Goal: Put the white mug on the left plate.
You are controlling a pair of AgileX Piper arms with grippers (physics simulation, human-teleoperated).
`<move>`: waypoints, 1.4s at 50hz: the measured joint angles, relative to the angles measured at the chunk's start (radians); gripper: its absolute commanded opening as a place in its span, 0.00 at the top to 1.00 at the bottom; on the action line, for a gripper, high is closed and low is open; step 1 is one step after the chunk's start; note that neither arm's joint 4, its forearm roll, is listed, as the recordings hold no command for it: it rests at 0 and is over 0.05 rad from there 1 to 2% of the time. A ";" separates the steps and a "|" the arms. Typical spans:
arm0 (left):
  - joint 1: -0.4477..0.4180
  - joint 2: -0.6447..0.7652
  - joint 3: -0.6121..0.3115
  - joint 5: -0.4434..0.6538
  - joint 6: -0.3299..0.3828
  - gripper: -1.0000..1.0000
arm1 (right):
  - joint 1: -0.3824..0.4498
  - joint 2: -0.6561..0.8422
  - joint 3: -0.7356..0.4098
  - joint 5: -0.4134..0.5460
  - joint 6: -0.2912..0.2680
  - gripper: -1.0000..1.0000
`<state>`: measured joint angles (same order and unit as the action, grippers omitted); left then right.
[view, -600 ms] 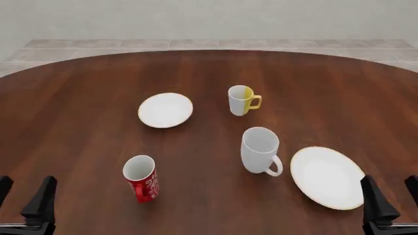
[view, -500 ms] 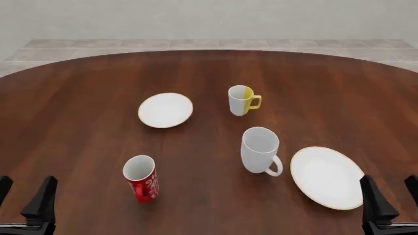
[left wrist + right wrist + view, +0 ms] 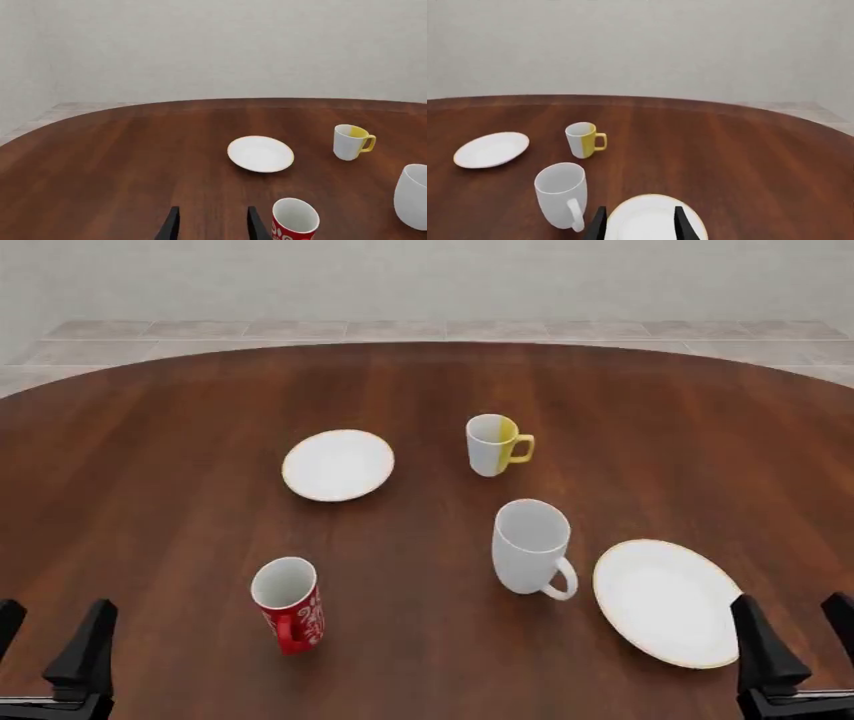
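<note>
White mug [image 3: 531,545]: plain, tall, upright, loop handle turned near-right; stands right of centre, just left of the larger gold-rimmed plate [image 3: 667,601]. Left plate [image 3: 338,464]: smaller, far-left, bare. Step: approach not begun. Right gripper [image 3: 793,640] and left gripper [image 3: 51,638] both parted, empty, at near edge. Next: right arm reaches forward-left to grasp the mug.

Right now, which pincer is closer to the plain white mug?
Right. The right pincer sits at the near table edge, just across the larger plate from the white mug. The left pincer is far across, beyond the red mug.
</note>
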<state>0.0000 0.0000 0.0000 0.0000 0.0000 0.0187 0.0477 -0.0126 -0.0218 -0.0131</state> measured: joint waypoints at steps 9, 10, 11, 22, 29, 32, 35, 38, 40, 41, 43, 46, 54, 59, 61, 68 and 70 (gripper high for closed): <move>0.000 0.000 0.000 0.000 0.000 0.00 | 0.016 0.047 -0.077 0.036 0.002 0.00; 0.000 0.000 0.000 0.000 0.000 0.00 | 0.018 0.056 -0.087 0.039 0.001 0.00; 0.000 0.000 0.000 0.000 0.000 0.00 | 0.022 0.065 -0.098 0.042 0.000 0.00; 0.000 0.000 0.000 0.000 0.000 0.00 | 0.069 0.211 -0.212 0.066 -0.002 0.00; 0.000 0.000 0.000 0.000 0.000 0.00 | 0.123 0.326 -0.277 0.069 -0.027 0.00; 0.000 0.000 0.000 0.000 0.000 0.00 | 0.149 0.370 -0.298 0.067 -0.042 0.00; 0.000 0.000 0.000 0.000 0.000 0.00 | 0.171 0.411 -0.315 0.061 -0.055 0.00; 0.000 0.000 0.000 0.000 0.000 0.00 | 0.190 0.451 -0.327 0.053 -0.065 0.00; 0.000 0.000 0.000 0.000 0.000 0.00 | 0.202 0.475 -0.334 0.048 -0.072 0.00; 0.000 0.000 0.000 0.000 0.000 0.00 | 0.208 0.487 -0.337 0.045 -0.075 0.00; 0.000 0.000 0.000 0.000 0.000 0.00 | 0.218 0.508 -0.342 0.040 -0.081 0.00; 0.000 0.000 0.000 0.000 0.000 0.00 | 0.229 0.536 -0.348 0.034 -0.086 0.00; 0.000 0.000 0.000 0.000 0.000 0.00 | 0.262 0.614 -0.348 0.003 -0.104 0.00; 0.000 0.000 0.000 0.000 0.000 0.00 | 0.275 0.652 -0.345 -0.018 -0.101 0.00; 0.000 0.000 0.000 0.000 0.000 0.00 | 0.279 0.667 -0.343 -0.027 -0.100 0.00; 0.000 0.000 0.000 0.000 0.000 0.00 | 0.293 0.714 -0.334 -0.060 -0.093 0.00; 0.000 0.000 0.000 0.000 0.000 0.00 | 0.296 0.724 -0.332 -0.068 -0.091 0.00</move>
<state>0.0000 0.0000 0.0000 0.0000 0.0000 0.3151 0.7722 -0.3442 -0.0898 -0.1036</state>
